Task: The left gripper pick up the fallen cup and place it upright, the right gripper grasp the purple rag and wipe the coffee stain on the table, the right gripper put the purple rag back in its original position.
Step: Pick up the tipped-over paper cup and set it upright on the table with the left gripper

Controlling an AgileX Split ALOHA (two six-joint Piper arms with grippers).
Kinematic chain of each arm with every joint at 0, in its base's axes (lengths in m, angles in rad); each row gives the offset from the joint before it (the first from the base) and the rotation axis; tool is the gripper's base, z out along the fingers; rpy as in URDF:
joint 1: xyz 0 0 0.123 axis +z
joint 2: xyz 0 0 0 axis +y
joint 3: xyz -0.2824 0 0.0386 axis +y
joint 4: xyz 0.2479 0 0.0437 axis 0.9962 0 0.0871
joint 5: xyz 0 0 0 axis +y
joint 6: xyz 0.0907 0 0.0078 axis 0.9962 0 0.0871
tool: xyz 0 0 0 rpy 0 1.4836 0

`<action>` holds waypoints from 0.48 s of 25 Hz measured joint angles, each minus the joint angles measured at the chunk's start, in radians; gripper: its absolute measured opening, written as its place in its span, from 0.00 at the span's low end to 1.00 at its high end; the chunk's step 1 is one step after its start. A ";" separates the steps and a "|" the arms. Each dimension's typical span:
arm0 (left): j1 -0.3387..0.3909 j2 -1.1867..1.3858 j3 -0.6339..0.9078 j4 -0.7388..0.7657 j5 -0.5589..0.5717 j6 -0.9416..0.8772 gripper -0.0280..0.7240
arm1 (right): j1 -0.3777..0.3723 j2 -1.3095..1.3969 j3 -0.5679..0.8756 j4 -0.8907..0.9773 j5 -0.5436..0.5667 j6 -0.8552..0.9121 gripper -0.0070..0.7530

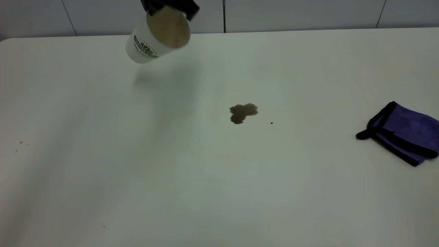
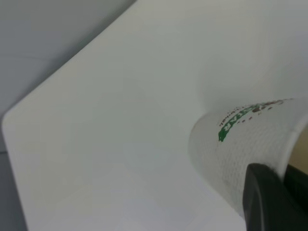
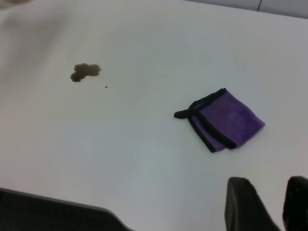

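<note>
My left gripper (image 1: pixel 170 7) is shut on the rim of the white cup (image 1: pixel 151 44) and holds it tilted in the air above the far left of the table (image 1: pixel 137 178), its beige inside facing the camera. The left wrist view shows the cup (image 2: pixel 240 139) with its green logo, clamped by my dark fingers (image 2: pixel 264 199). The brown coffee stain (image 1: pixel 242 112) lies mid-table. The purple rag (image 1: pixel 404 132) lies folded at the right edge. My right gripper (image 3: pixel 269 187) is open and empty, hovering short of the rag (image 3: pixel 224 119); the stain (image 3: pixel 85 71) is farther off.
A tiny dark speck (image 1: pixel 271 122) lies just right of the stain. Grey wall panels (image 1: pixel 291 13) run behind the table's far edge. The table's rounded corner (image 2: pixel 7 120) shows in the left wrist view. A dark edge (image 3: pixel 48 211) borders the table in the right wrist view.
</note>
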 joint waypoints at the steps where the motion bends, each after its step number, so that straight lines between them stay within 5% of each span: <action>1: 0.026 -0.037 0.000 -0.074 -0.001 0.043 0.06 | 0.000 0.000 0.000 0.000 0.000 0.000 0.33; 12: 0.337 -0.121 0.014 -0.810 -0.042 0.645 0.06 | 0.000 0.000 0.000 0.001 0.000 0.000 0.33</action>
